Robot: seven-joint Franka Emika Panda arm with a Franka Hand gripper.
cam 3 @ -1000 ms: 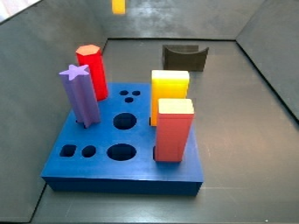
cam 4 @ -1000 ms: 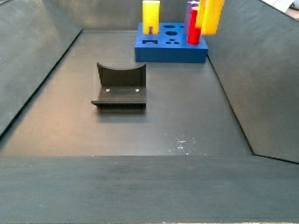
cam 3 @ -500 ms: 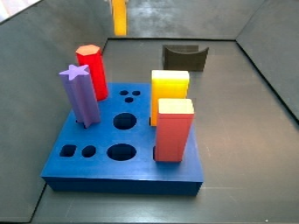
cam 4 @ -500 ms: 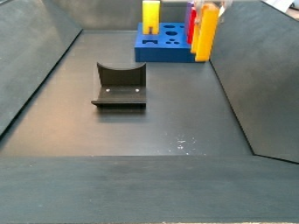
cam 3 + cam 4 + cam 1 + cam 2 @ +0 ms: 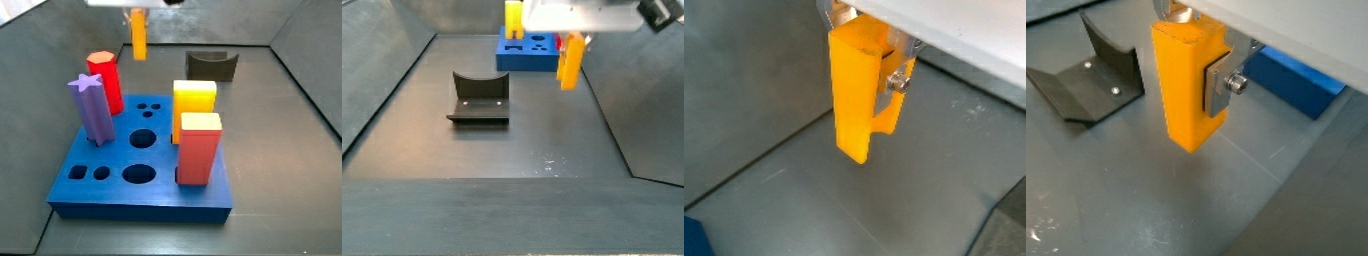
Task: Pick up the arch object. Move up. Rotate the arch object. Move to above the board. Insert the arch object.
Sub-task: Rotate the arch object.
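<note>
The gripper (image 5: 138, 12) hangs above the floor beyond the far edge of the board (image 5: 140, 190), its jaws pinching the top of the arch object (image 5: 138, 36), which hangs upright in the air with its notch showing in a wrist view (image 5: 887, 118). On the board stand a purple star peg (image 5: 92, 109), a red peg (image 5: 104, 81), a yellow block (image 5: 194, 98) and a red-orange block (image 5: 198, 148), none under the arch object. The fixture (image 5: 478, 98) stands apart on the floor, and most of the gripper is cut off at the frame edges in both side views.

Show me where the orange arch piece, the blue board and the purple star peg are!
arch object (image 5: 138, 38), side view, middle of its hanging length, held by the gripper (image 5: 135, 8).
board (image 5: 114, 195), side view, bare front top.
purple star peg (image 5: 94, 112), side view, mid-shaft.
</note>
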